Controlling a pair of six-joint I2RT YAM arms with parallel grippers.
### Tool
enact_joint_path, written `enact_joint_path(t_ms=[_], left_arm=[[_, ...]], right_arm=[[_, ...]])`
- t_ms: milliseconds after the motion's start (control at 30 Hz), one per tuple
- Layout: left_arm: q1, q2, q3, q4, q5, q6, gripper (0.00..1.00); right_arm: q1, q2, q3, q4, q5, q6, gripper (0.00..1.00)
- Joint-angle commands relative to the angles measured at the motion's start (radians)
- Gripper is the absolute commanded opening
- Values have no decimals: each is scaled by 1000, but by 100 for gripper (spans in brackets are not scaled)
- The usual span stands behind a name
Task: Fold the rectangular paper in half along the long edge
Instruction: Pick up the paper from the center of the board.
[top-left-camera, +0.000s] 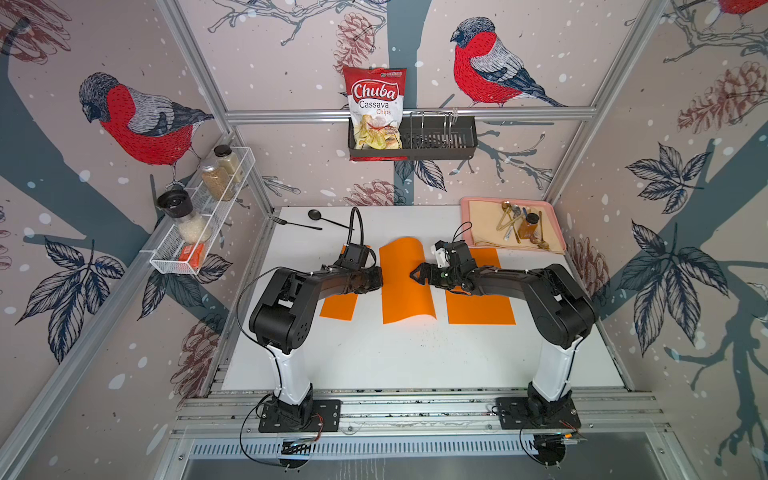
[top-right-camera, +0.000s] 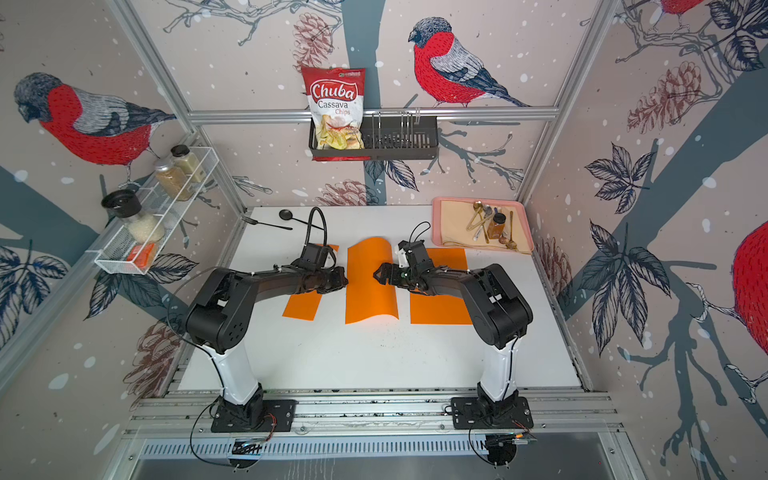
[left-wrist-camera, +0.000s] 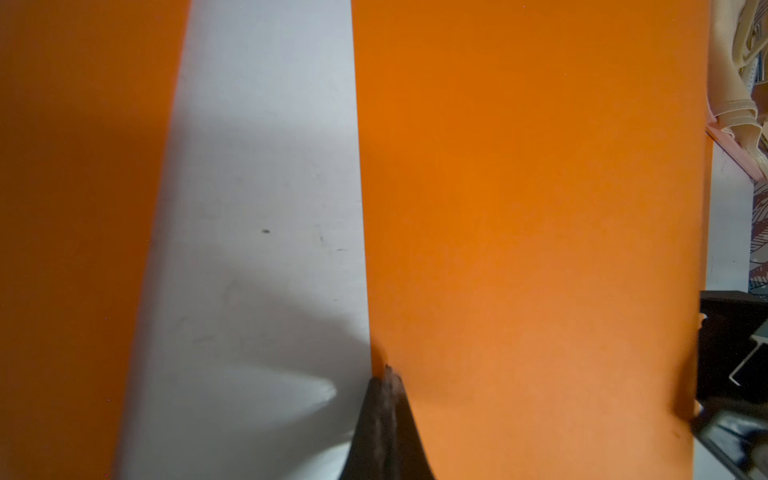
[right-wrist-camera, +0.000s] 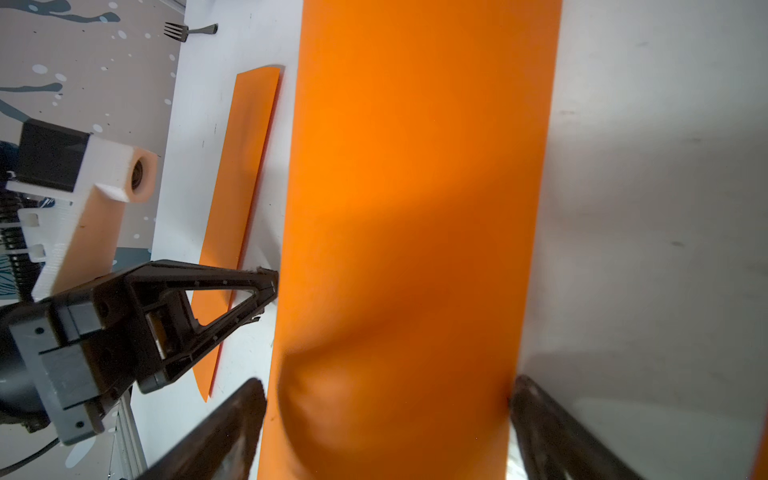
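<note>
The orange rectangular paper (top-left-camera: 405, 286) (top-right-camera: 370, 286) lies in the middle of the white table, with its right part bulging upward. My left gripper (top-left-camera: 380, 278) (top-right-camera: 345, 280) (left-wrist-camera: 386, 374) is shut on the paper's (left-wrist-camera: 519, 208) left long edge, about halfway along it. My right gripper (top-left-camera: 415, 274) (top-right-camera: 379, 274) (right-wrist-camera: 386, 415) is over the paper's right part with its jaws wide open. In the right wrist view the paper (right-wrist-camera: 415, 187) bulges up between the two fingers (right-wrist-camera: 232, 428), and the left gripper (right-wrist-camera: 270, 286) pinches its far edge.
Two other orange sheets lie flat beside it, one on the left (top-left-camera: 338, 305) and one on the right (top-left-camera: 480, 309), both partly under the arms. A pink tray (top-left-camera: 465, 224) with cutlery and a jar sits at the back right. A black fork (top-left-camera: 291, 223) and spoon (top-left-camera: 316, 215) lie at the back left.
</note>
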Motion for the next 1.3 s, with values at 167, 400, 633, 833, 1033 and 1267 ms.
enact_joint_path(t_ms=[167,400,633,833,1033,1267], left_arm=[[-15,17,-7,-112,-30,-4,0],[-25,21,-3,-107,-29,-9,0],[-42,28,1,-97,-24,-23,0],[-70,47,3,-101,-24,-29,0],[-84,61,44,-104,-26,-29,0],[-95,67,51,-101,-24,-35,0]], right_arm=[[0,15,-9,-54,-34,27,83],[2,15,-15,-34,-56,31,75],[7,21,-8,-31,-56,35,82],[13,35,-2,-22,-60,42,82],[18,42,-1,-12,-69,49,82],[18,43,-2,3,-88,53,77]])
